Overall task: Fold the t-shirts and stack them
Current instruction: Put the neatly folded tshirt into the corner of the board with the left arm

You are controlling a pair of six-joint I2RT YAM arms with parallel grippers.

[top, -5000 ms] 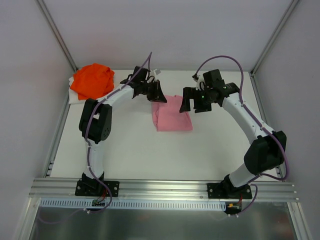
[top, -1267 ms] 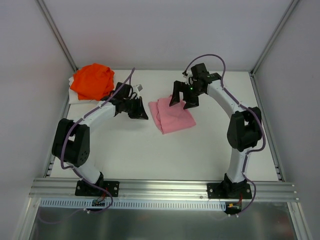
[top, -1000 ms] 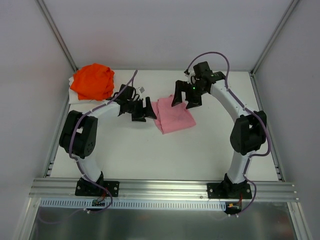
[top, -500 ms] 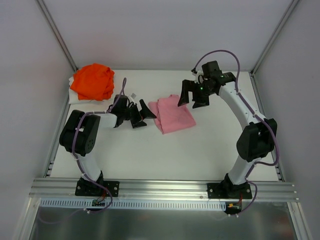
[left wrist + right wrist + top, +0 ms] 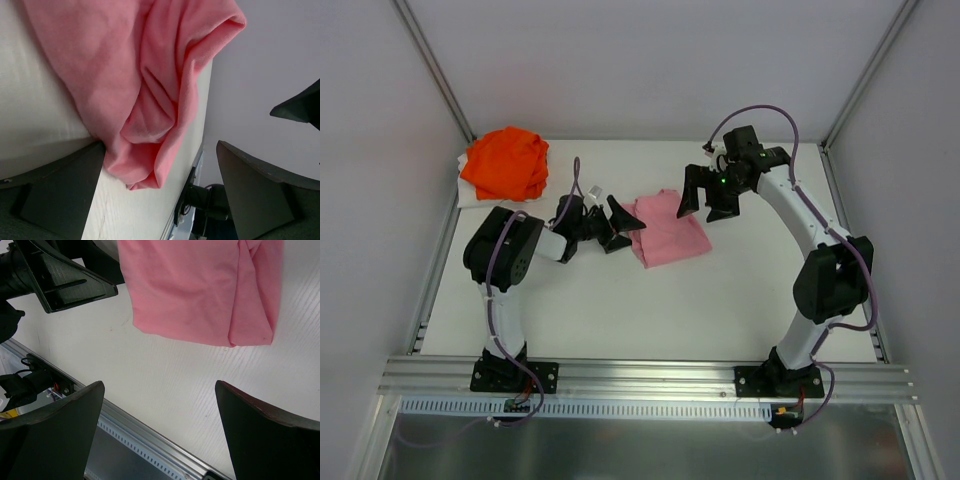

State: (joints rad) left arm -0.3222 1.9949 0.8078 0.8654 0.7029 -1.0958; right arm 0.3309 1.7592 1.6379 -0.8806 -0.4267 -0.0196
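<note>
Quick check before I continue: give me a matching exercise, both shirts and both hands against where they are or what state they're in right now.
Things:
1. pink t-shirt
2. orange t-shirt
3. left hand
4. right hand

Places or states:
A. open, raised clear of the cloth
B. stacked in the far-left corner
C. folded, lying in the middle
D. open, low at the pink t-shirt's edge

Pairs: 1-C; 2-B; 3-D; 4-A

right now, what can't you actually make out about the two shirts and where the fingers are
Top view: the left fingers cover the pink shirt's left edge, so contact is unclear.
Left wrist view: the frame cuts off most of the pink shirt.
Top view: the white cloth under the orange shirt shows only an edge.
</note>
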